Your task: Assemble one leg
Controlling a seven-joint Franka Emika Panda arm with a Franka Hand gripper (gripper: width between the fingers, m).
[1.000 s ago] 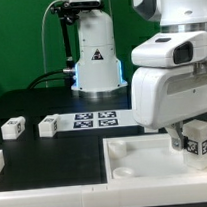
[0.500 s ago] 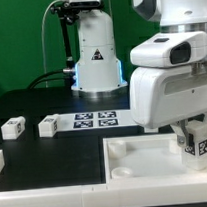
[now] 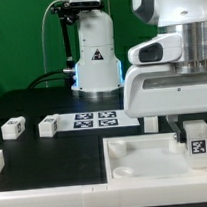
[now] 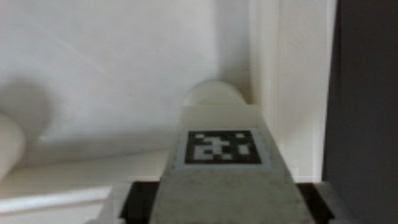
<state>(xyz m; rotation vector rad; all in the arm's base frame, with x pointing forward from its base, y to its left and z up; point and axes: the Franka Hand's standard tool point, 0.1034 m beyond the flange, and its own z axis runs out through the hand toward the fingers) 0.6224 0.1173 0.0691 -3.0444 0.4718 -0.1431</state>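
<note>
The gripper (image 3: 197, 145) is clenched on the leg (image 3: 197, 137), which sits squarely between its two fingers (image 4: 134, 205) with the black-and-white tag turned outward, away from the palm side and toward the exterior camera. In the wrist view the leg (image 4: 221, 150) runs straight out from the gripper (image 4: 217, 207), a dark finger pressed to each flank, its tagged face uppermost and its rounded far end pointing away from the hand. Directly beneath the hand lies the large white square piece (image 3: 145, 159), and the leg's lower end sits in that piece's corner socket close to its edge, where the white surface (image 4: 107, 90) meets the dark table (image 4: 365, 100). A round corner socket (image 3: 124, 172) of the piece lies off to the exterior view's left of the hand, apart from the leg. Well away from the hand, further to the exterior view's left, two loose blocks (image 3: 12, 127) (image 3: 50, 124) of the same kind rest on the table (image 3: 31, 102), and the marker board (image 3: 96, 118) lies between them and the hand, just beside the nearer block.
</note>
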